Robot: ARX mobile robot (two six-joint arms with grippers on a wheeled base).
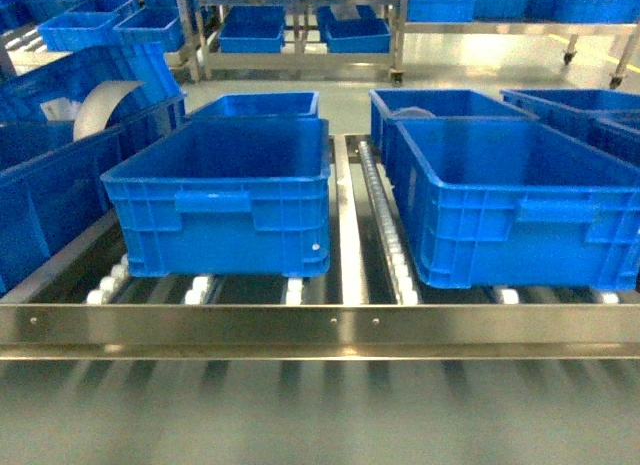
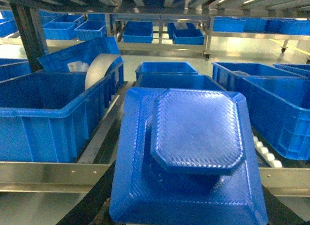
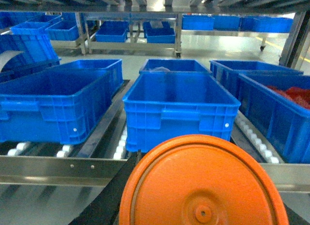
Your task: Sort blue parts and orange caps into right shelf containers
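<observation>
A blue part [image 2: 193, 152], a square base with an octagonal raised block, fills the lower left wrist view. My left gripper [image 2: 186, 208] is shut on it, and a dark finger [image 2: 89, 203] shows beside it. An orange cap [image 3: 203, 186], a round disc with a small centre hole, fills the lower right wrist view with my right gripper [image 3: 203, 210] shut on it. Both are held in front of the shelf's steel front rail [image 1: 320, 325]. Bright blue containers [image 1: 220, 195] [image 1: 510, 200] stand on the rollers behind the rail. Neither gripper shows in the head view.
Further blue crates [image 1: 255, 105] [image 1: 440, 105] stand behind the front two. A crate at the right [image 3: 286, 109] holds red-orange pieces. A tilted crate with a pale curved sheet [image 2: 99, 70] is at the left. More shelving with crates [image 1: 330, 30] stands across the aisle.
</observation>
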